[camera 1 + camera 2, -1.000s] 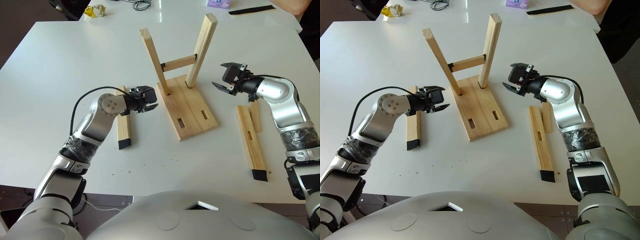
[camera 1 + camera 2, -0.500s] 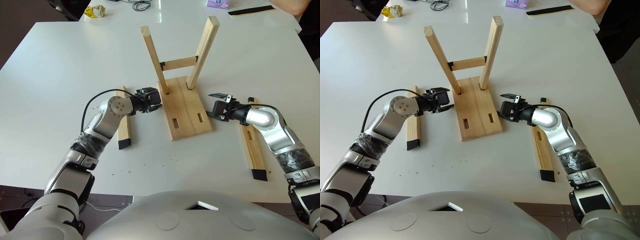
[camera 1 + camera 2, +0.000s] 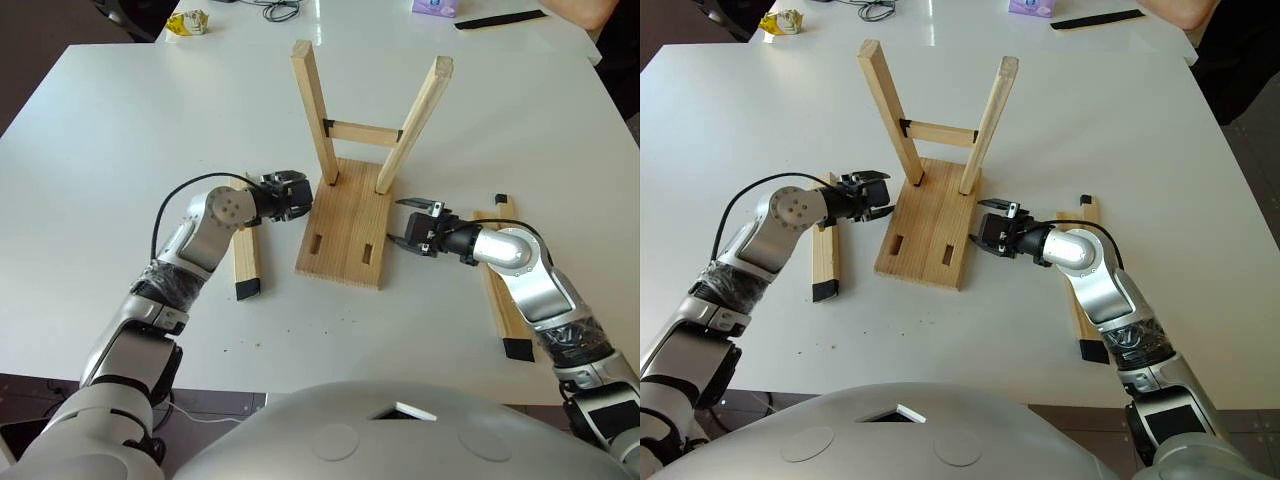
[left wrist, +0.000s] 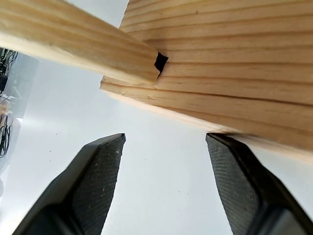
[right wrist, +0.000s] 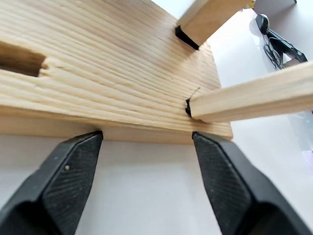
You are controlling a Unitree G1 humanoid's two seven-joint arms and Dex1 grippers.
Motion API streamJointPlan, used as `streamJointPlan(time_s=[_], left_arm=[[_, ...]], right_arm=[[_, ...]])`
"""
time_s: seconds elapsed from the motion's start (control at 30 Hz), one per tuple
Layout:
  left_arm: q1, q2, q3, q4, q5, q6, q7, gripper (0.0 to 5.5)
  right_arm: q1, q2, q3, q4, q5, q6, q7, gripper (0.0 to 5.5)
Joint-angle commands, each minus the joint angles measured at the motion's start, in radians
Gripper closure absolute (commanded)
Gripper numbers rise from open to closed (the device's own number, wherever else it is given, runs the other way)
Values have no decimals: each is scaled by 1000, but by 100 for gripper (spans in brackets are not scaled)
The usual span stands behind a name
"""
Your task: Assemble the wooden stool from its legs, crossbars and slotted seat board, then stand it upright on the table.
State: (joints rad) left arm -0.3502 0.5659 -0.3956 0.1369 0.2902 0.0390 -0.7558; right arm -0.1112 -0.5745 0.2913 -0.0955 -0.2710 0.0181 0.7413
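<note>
My left claw [image 3: 294, 194] is part open and holds nothing; its tips sit right at the left edge of the seat board [image 3: 345, 225]; my right claw [image 3: 404, 223] is part open too, also empty, close up against the board's right edge; the board lies flat in the middle of the table [image 3: 100, 130]; two legs [image 3: 315, 110] stand in it, leaning a bit, joined by one crossbar [image 3: 362, 132]; two slots [image 3: 315, 243] at the near end have no legs in them; so I think I am lining the board up, about half done; next I must grab a loose leg [image 3: 245, 262] by my left arm, or the loose wood [image 3: 505, 320] by my right arm; the table edges are far off; there is bare table near me; I must not bump the leaning legs.
</note>
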Motion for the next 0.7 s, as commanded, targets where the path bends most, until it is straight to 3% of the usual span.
streamJointPlan(time_s=[0.03, 0.7], left_arm=[[108, 27, -16, -131, -38, 21, -71, 242], [3, -92, -2, 3, -21, 63, 2, 242]], right_arm=[[-37, 2, -44, -6, 33, 8, -16, 210], [-25, 77, -75, -57, 64, 97, -85, 210]])
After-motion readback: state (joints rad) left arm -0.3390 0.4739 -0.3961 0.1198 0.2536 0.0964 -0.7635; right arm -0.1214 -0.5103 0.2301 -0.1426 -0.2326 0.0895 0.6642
